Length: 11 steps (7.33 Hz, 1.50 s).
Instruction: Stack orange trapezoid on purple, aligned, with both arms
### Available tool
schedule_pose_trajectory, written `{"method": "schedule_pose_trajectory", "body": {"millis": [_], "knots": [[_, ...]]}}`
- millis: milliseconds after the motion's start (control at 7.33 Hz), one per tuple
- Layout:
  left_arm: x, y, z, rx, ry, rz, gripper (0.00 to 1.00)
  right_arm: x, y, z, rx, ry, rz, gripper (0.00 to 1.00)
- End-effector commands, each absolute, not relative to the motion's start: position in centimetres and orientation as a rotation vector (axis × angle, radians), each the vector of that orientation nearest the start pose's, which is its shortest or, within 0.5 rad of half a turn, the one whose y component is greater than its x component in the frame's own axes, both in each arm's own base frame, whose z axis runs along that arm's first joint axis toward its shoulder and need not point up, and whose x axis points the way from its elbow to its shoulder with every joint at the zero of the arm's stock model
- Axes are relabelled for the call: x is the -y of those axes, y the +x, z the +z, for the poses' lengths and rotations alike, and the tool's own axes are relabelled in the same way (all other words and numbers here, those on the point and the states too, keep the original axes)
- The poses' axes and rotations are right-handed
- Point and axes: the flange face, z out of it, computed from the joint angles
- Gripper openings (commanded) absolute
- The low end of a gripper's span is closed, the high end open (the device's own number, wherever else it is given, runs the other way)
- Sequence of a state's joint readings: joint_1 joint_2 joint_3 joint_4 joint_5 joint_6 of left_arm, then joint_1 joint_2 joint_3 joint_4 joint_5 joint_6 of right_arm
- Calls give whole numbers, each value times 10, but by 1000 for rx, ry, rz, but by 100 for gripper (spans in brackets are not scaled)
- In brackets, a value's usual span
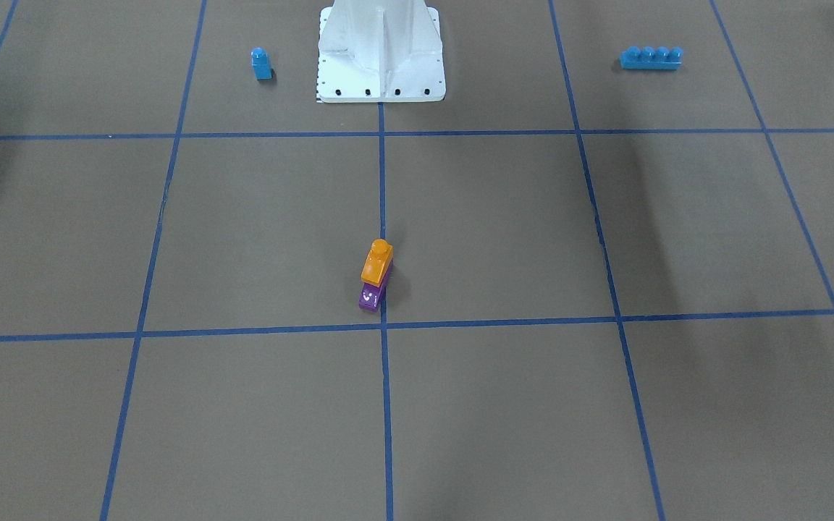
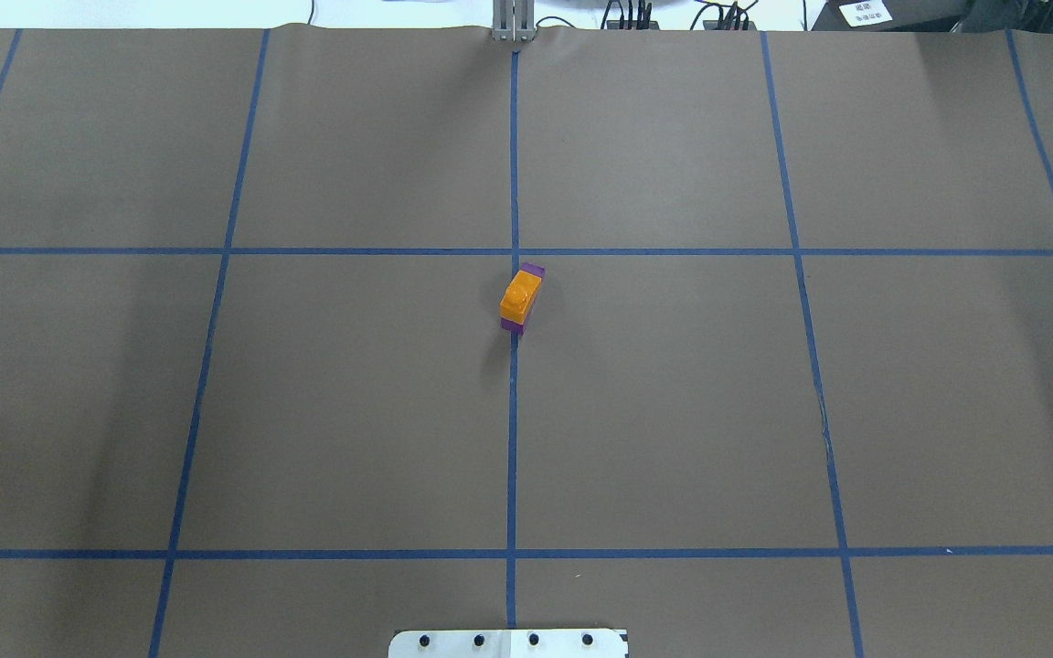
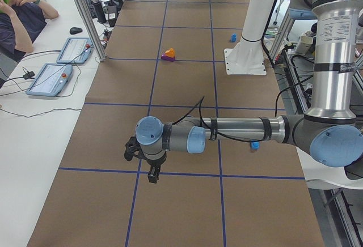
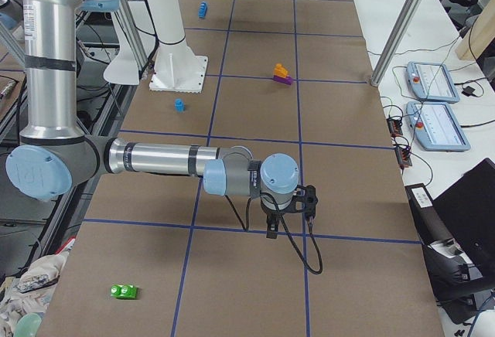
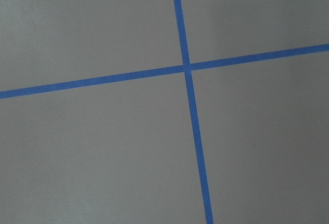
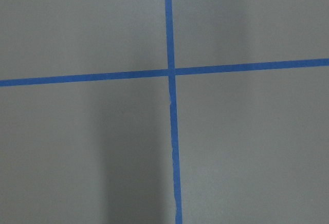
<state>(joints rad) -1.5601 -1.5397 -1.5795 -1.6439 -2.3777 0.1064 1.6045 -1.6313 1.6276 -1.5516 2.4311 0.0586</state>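
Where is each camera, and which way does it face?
Front: across the table, facing the robot's white pedestal; orange brick sits on purple brick.
Overhead: behind the robot, looking down; only pedestal's foot shows.
Left side: table's end; left arm nearest.
Right side: opposite end; right arm nearest.
Left wrist: down at blue tape; no body.
Right wrist: same.
Shared: four room views show the stack.

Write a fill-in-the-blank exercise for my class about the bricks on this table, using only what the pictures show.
1. The orange trapezoid sits ____ the purple brick, not beside it.
2. The long blue brick has ____ studs in a row.
3. The small one-stud brick near the white pedestal is coloured ____.
4. In the exterior right view, the brick lying alone at the near end is coloured ____.

Missing words: on; four; blue; green.
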Motion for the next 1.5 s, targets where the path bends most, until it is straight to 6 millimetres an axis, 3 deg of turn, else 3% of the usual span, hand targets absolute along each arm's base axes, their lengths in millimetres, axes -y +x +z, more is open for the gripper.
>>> {"method": "schedule_pose_trajectory", "body": {"millis": [0,1364], "knots": [[484,-56,658,-802,90,131,100,468,74,647,859,13,77,100],[490,-57,651,-787,98,134,100,471,74,647,849,9,84,100]]}}
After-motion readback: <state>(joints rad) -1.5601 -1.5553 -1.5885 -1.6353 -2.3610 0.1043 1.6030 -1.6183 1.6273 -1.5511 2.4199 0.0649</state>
